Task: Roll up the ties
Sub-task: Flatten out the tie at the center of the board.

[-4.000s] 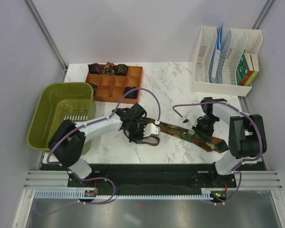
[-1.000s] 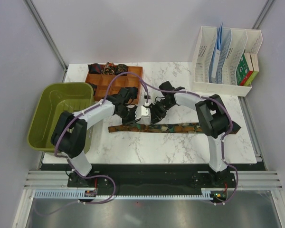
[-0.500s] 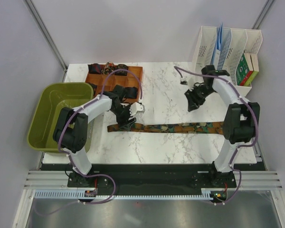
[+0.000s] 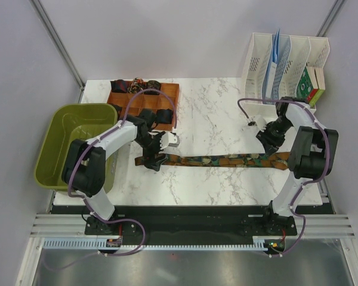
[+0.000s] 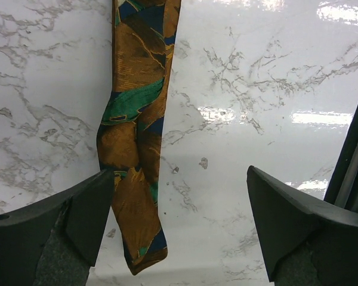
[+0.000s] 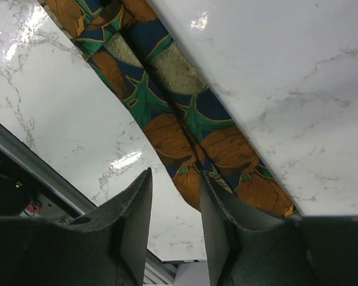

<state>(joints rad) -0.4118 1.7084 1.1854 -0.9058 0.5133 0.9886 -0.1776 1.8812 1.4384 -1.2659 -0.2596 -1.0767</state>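
A patterned orange, green and blue tie (image 4: 221, 159) lies flat and straight across the marble table (image 4: 215, 113). My left gripper (image 4: 155, 156) hovers over its narrow end, open wide. In the left wrist view that narrow end (image 5: 134, 137) lies loose by the left finger (image 5: 77, 214), and bare marble fills the rest of the left gripper (image 5: 179, 179). My right gripper (image 4: 267, 140) is over the wide end. In the right wrist view the right gripper (image 6: 175, 176) is part open, with the tie (image 6: 185, 113) under and between its fingertips. Dark rolled ties (image 4: 137, 87) sit in a wooden tray (image 4: 144, 110).
A green bin (image 4: 77, 143) stands at the left edge beside the left arm. A white file organiser (image 4: 283, 74) holding papers and a small box is at the back right. The table's right edge is close to the right gripper.
My left gripper opened and let go of the tie's narrow end. The right arm swung from the middle out to the right, over the wide end. The tie now lies flat.
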